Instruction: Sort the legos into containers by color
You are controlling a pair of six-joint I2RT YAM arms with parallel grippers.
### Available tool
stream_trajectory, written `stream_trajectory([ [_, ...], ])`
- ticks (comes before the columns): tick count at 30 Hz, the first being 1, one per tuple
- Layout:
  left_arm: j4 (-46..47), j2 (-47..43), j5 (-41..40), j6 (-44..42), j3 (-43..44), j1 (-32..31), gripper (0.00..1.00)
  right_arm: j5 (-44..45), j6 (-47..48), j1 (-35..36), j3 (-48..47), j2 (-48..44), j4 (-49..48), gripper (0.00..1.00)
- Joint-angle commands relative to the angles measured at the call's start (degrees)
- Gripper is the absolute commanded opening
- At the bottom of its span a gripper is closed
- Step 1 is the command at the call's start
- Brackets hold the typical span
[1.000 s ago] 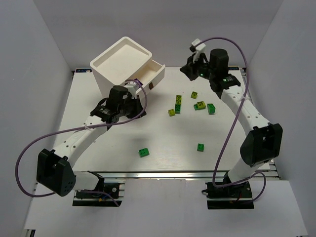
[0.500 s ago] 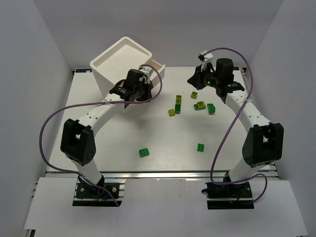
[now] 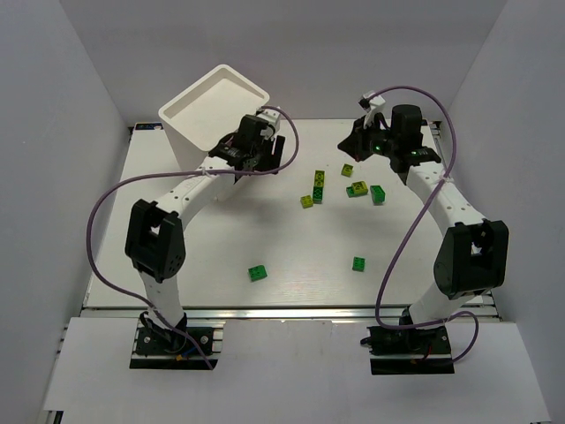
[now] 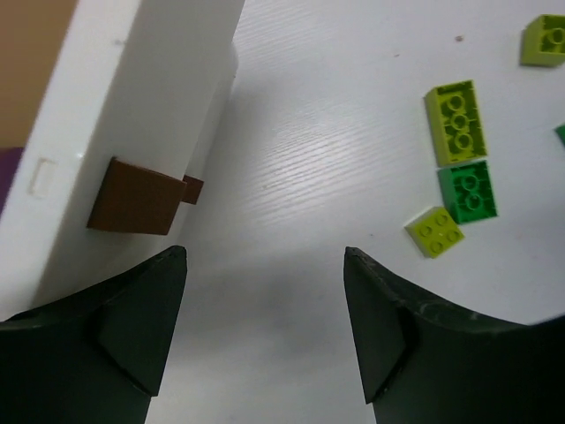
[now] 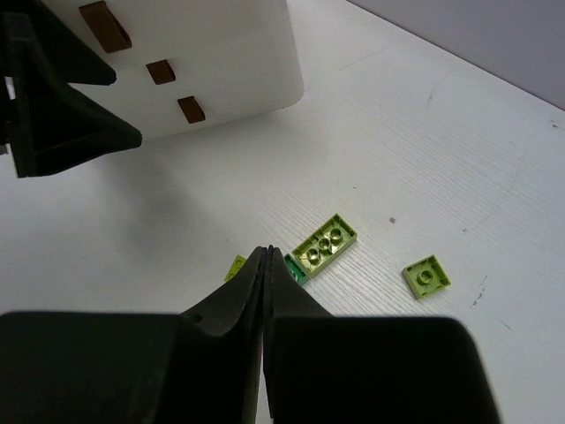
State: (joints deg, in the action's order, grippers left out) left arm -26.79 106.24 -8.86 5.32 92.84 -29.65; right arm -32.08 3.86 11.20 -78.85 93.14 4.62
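The white drawer unit (image 3: 212,106) stands at the back left with the top drawer still partly open; its brown pull tabs (image 5: 160,71) face the table's middle. My left gripper (image 3: 270,155) is open and empty just in front of the drawers, beside one tab (image 4: 132,196). My right gripper (image 3: 357,134) is shut and empty, hovering above the lego cluster. There lie a yellow-green brick (image 3: 319,182), a green one (image 3: 316,196), a small yellow-green one (image 3: 306,201), and others (image 3: 348,170), (image 3: 358,188), (image 3: 378,194). In the right wrist view the shut gripper (image 5: 267,256) is over the yellow-green brick (image 5: 325,246). A purple brick shows in the top drawer.
Two lone green bricks lie nearer the front, one (image 3: 257,273) at centre and one (image 3: 358,263) to its right. White walls enclose the table on three sides. The left arm's purple cable loops over the left side of the table (image 3: 106,203).
The top drawer, open a second ago, is now being pushed shut by my left gripper, which moved back against the unit. My right gripper shifted slightly right.
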Motion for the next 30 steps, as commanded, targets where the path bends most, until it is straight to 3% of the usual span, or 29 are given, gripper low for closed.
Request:
stream_trajectory([
  [1,0.68,1.51,-3.97,-2.25,3.31,0.82,0.82,-1.59,0.54,-0.57,0.1,0.02,0.04,0.0],
  [12,1.56,6.18,-11.52,-3.04,8.5,1.88,0.9,-2.55,1.06,-0.92,-0.25,0.11,0.65,0.0],
  [20,1.82,6.7,-13.2,-3.04,8.85,1.88,0.87,-3.52,1.68,-1.01,0.27,0.37,1.27,0.0],
  [22,1.74,6.7,-13.28,-2.95,8.68,1.18,0.83,-3.61,1.85,-1.01,0.54,0.37,1.35,0.0],
  [25,1.47,6.35,-11.89,-1.99,7.97,1.17,0.59,-3.87,2.55,-1.18,0.89,0.28,1.79,0.0],
  [26,1.47,6.0,-10.84,-1.2,7.63,0.65,0.44,-4.05,3.52,-1.01,0.89,0.28,1.97,0.0],
  [28,1.91,3.82,-9.69,0.03,5.35,0.65,0.35,-5.1,5.01,-0.92,0.89,0.55,3.28,0.0],
  [30,2.18,1.7,-6.98,2.67,2.98,0.65,0.33,-10.18,8.52,-0.48,-0.25,2.65,6.17,0.0],
])
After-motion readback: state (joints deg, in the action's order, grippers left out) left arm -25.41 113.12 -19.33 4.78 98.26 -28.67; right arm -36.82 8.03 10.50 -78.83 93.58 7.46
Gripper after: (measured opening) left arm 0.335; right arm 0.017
